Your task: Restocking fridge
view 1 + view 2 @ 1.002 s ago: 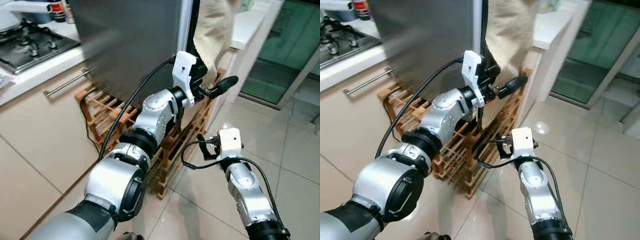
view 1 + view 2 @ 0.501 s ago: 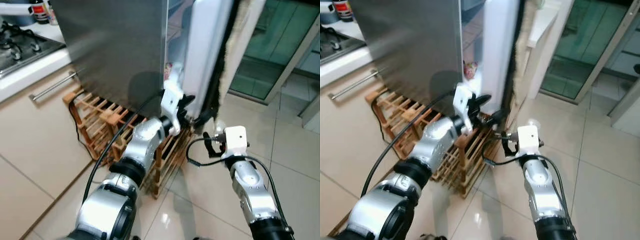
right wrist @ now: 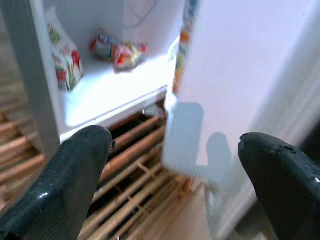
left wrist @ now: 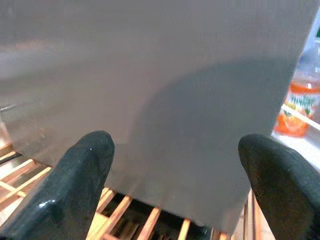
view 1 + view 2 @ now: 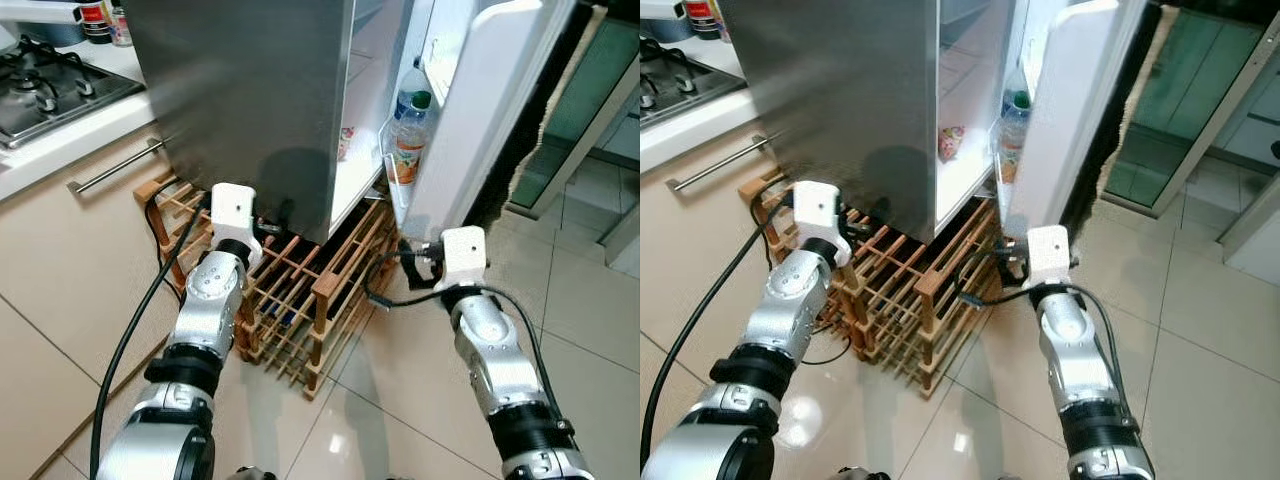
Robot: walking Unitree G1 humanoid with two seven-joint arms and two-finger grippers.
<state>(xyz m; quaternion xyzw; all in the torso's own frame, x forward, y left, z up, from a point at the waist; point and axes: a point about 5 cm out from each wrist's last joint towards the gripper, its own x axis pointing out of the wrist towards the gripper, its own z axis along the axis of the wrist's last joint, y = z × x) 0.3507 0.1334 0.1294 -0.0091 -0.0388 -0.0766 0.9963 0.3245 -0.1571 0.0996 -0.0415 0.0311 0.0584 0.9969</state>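
Observation:
The steel fridge (image 5: 250, 90) stands with its white door (image 5: 490, 110) swung open to the right. A water bottle and an orange drink bottle (image 5: 405, 145) stand in the door shelf. A small coloured packet (image 5: 951, 142) lies on the lit bottom shelf, with more packets (image 3: 117, 50) further in. My left gripper (image 4: 175, 165) is open and empty, low in front of the fridge's steel side, above the wooden wine rack (image 5: 300, 300). My right gripper (image 3: 175, 165) is open and empty, low by the bottom of the door, facing the bottom shelf.
A gas hob (image 5: 50, 85) sits on the counter at the left, above a beige cupboard with a bar handle (image 5: 115, 165). A cloth (image 5: 545, 120) hangs behind the open door. Green glass doors (image 5: 600, 90) stand at the right, beyond the glossy tiled floor (image 5: 590, 300).
The fridge door has swung from shut to partly open. My left arm came off the door edge and dropped low beside the wine rack. The right arm has barely moved.

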